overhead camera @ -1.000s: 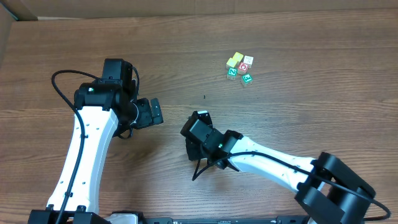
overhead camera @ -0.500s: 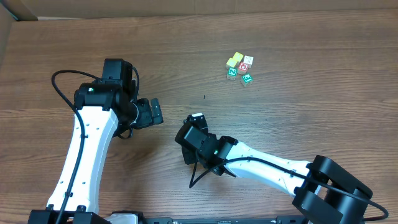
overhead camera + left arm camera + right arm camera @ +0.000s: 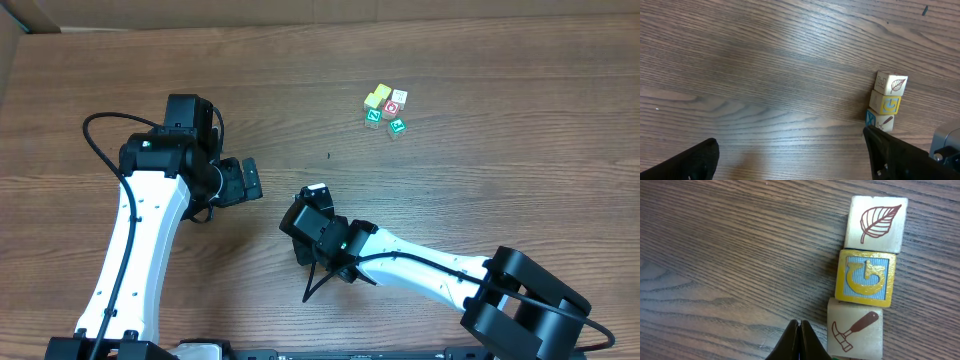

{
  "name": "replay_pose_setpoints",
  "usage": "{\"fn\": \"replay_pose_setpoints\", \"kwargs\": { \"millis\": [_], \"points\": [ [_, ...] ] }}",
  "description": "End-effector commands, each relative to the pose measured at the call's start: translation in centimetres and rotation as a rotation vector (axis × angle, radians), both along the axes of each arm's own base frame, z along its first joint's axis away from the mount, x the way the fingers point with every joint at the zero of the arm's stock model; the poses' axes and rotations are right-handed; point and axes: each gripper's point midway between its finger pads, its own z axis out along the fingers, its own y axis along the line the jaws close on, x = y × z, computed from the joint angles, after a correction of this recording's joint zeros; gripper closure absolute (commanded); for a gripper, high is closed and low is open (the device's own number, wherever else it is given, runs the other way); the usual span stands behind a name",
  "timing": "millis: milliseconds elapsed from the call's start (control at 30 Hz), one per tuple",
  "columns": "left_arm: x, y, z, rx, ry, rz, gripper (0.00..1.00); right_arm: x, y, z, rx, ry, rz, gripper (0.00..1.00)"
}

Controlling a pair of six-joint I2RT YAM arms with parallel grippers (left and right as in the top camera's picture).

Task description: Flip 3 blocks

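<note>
We see the right gripper (image 3: 799, 330) clenched tight, its jaws pressed together with nothing between them. Just beside its tip, at three o'clock, lies the hammer block (image 3: 856, 330). The G block (image 3: 866, 277) and leaf block (image 3: 875, 224) touch it in a row running toward one o'clock. The left gripper (image 3: 789, 142) gapes wide and empty above the table (image 3: 740, 75), with that row at its two o'clock.

Place: looks like a robotics lab bench.
Surface: brown wood-grain table (image 3: 480, 190) filling the frame.
Machines: white-and-black robot arm (image 3: 135, 230) at lower left, second such arm (image 3: 420, 262) at lower right.
Props: small wooden alphabet blocks (image 3: 379, 97), upper right.
Edge: tan cardboard-like panel (image 3: 8, 50), upper left corner.
</note>
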Motion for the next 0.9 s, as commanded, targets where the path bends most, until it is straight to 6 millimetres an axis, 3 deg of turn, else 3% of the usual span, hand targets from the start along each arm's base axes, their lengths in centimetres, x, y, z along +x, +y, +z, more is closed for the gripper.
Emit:
{"fn": "replay_pose_setpoints", "kwargs": {
  "millis": [0,867],
  "points": [
    [0.05,0.19,-0.06,0.012,-0.001,-0.008,0.0,0.65,0.43,0.26,-0.008,-0.032,-0.008,0.96],
    [0.05,0.18,-0.06,0.011,-0.001,-0.009,0.0,0.68,-0.51,-0.07,-0.042,-0.028,-0.045,0.96]
  ]
}}
